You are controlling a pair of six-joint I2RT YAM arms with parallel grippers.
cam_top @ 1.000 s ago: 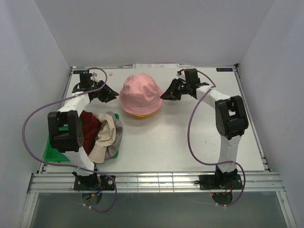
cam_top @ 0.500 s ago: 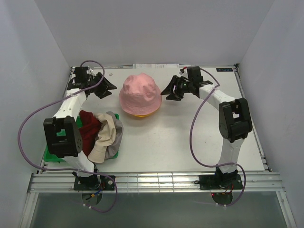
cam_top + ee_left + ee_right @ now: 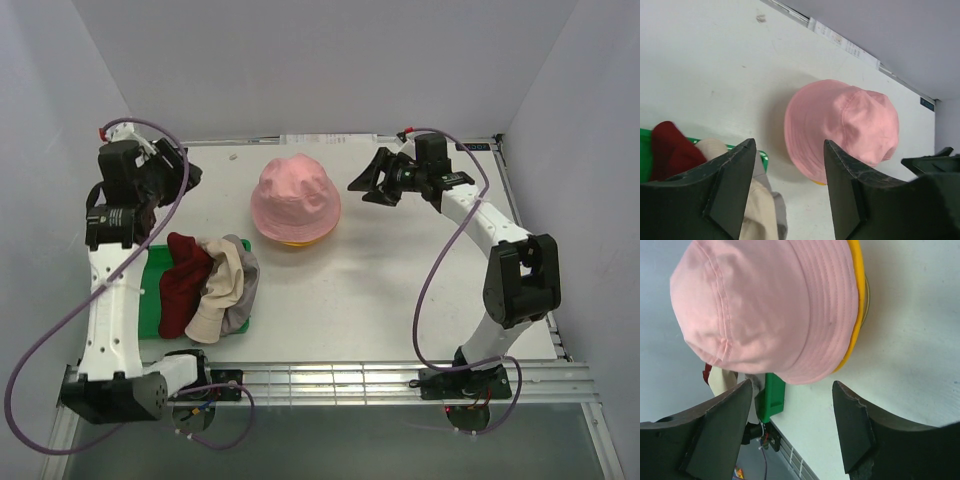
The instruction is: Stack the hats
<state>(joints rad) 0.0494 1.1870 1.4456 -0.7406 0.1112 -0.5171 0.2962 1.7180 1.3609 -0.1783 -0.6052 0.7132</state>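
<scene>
Left end effector (image 3: 180,172): raised over the far left corner of the counter (image 3: 400,290). Its fingers (image 3: 732,190) are spread with nothing between them. Its wrist view looks down on the hats from well apart.

Green tray (image 3: 148,305), near left: carries a loose heap of three hats.
- The dark red hat (image 3: 185,280) lies leftmost.
- The cream-beige hat (image 3: 222,285) is crumpled against it.
- The grey hat (image 3: 243,300) shows only as a strip at the heap's right edge, where the heap overhangs the tray.
- The order of layers within the heap cannot be determined.

Centre, far half: the pink hat (image 3: 295,200) sits crown up over the yellow-orange hat (image 3: 856,300), of which only a brim edge shows. By my assessment, two hats are stacked and three are outstanding.

Right end effector (image 3: 365,188): near the pink hat's right side, not touching, with its fingers (image 3: 720,425) spread and empty.

Handling assessment: the hats appear light, soft and limp. They should fold and droop when lifted, and will not break. A pinch on the brim or on a fold of the crown is the likely hold. A hat taken from the heap may drag a neighbour along. Fabric is unlikely to slip once pinched.

Surface and room: the counter is flat, matt white, with a few faint marks. Plain pale walls (image 3: 330,60) close in on three sides. A metal rail (image 3: 330,380) runs along the near edge.
</scene>
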